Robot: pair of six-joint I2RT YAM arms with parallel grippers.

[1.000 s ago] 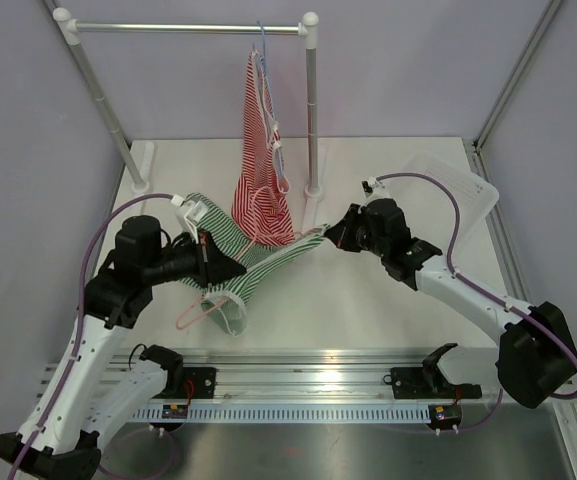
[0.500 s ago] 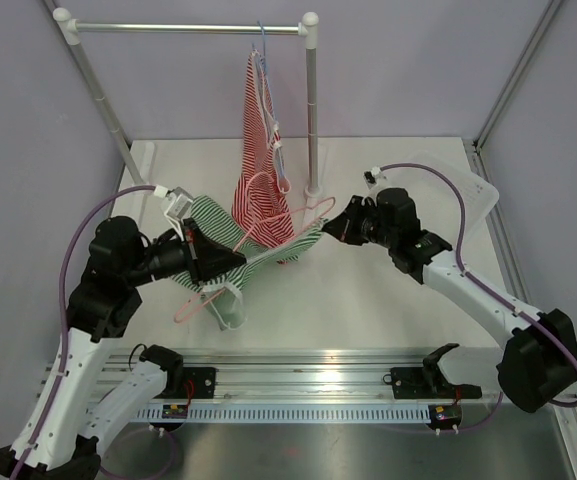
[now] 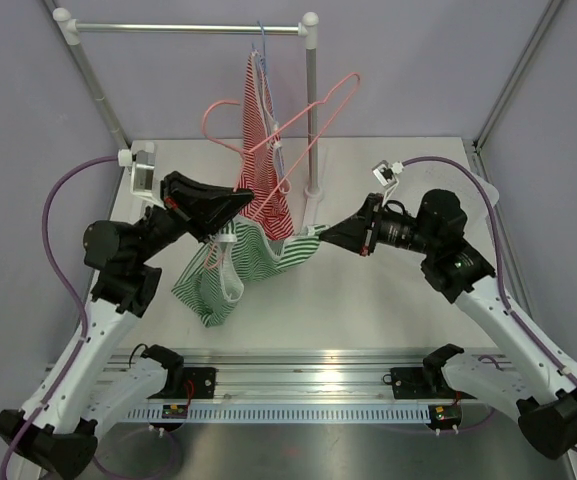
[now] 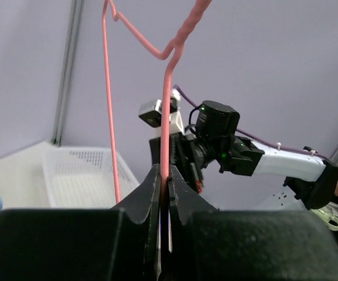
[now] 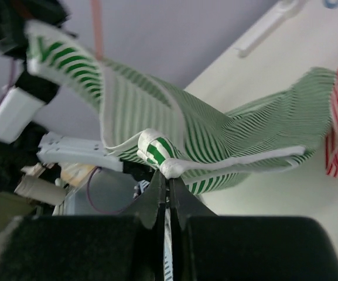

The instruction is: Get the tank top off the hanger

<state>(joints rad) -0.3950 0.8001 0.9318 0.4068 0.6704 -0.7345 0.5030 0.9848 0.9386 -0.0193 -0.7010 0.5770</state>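
Hanger (image 4: 166,117) cropped above, tank top (image 5: 215,137) part-hidden

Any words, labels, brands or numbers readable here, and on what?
None can be read.
Small stickers on the front rail: too small to read.
Green striped tank top and pink hanger: no print visible.

No words, labels, brand marks or numbers can be read on anything here in any of the three views.
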